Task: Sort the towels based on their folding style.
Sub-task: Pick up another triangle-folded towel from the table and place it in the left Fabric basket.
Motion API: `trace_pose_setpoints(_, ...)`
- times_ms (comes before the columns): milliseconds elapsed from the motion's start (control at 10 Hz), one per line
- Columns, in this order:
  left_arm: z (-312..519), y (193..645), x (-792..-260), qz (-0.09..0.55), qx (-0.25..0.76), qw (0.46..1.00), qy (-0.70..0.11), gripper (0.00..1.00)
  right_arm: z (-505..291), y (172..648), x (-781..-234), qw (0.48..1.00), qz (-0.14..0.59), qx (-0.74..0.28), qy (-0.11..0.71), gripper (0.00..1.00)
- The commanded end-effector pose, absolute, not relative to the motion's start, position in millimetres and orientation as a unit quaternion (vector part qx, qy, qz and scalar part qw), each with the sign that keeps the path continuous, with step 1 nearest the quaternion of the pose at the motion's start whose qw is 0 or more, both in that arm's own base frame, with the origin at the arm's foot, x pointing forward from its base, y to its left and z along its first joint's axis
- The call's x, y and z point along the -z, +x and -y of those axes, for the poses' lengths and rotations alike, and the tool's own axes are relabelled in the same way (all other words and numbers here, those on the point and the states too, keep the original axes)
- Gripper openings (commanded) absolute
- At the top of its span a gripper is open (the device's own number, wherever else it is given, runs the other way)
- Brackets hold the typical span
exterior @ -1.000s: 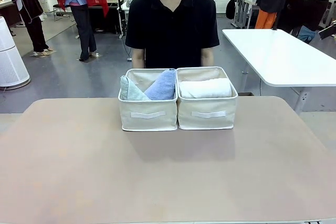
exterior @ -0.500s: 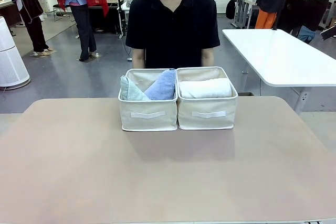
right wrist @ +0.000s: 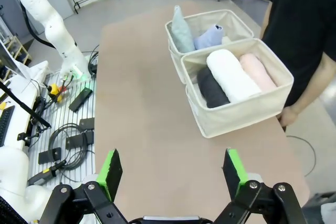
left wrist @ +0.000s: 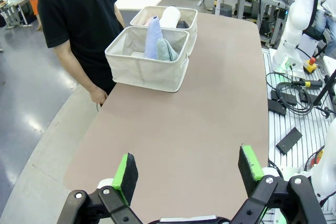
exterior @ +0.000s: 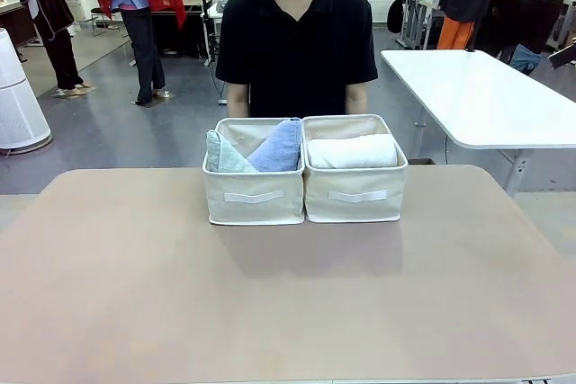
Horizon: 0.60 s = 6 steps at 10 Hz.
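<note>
Two cream baskets stand side by side at the table's far middle. The left basket (exterior: 254,197) holds two cone-folded towels, a pale mint one (exterior: 223,156) and a periwinkle blue one (exterior: 277,146). In the right basket (exterior: 356,197) lies a white rolled towel (exterior: 353,151). The right wrist view shows three rolls there: dark grey (right wrist: 212,91), white (right wrist: 230,76) and pink (right wrist: 257,72). My left gripper (left wrist: 188,169) hovers open and empty over the table's left end. At the opposite end, my right gripper (right wrist: 172,169) is likewise open and empty. Both are far from the baskets.
A person in a black shirt (exterior: 295,42) stands right behind the baskets at the far edge. The tan table (exterior: 288,303) is bare in front of the baskets. A white table (exterior: 486,96) stands back right. Cables and gear (right wrist: 68,140) lie along the table's near edge.
</note>
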State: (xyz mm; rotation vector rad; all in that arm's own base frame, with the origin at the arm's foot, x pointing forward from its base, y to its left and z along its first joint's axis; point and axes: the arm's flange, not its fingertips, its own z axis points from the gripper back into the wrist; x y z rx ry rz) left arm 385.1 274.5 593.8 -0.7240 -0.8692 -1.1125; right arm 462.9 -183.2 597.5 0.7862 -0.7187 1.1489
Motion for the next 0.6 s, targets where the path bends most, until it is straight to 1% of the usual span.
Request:
trace_pose_setpoints(0,-274.6,382.7,-594.5,0.395,0.506,0.695,-0.323,1.00,182.0,460.8,-594.3,0.708,0.321,-0.517,0.357,1.00)
trace_pose_setpoints(500,-274.6,382.7,-594.5,0.395,0.506,0.695,-0.323,1.00,182.0,460.8,-594.3,0.708,0.321,-0.517,0.357,1.00)
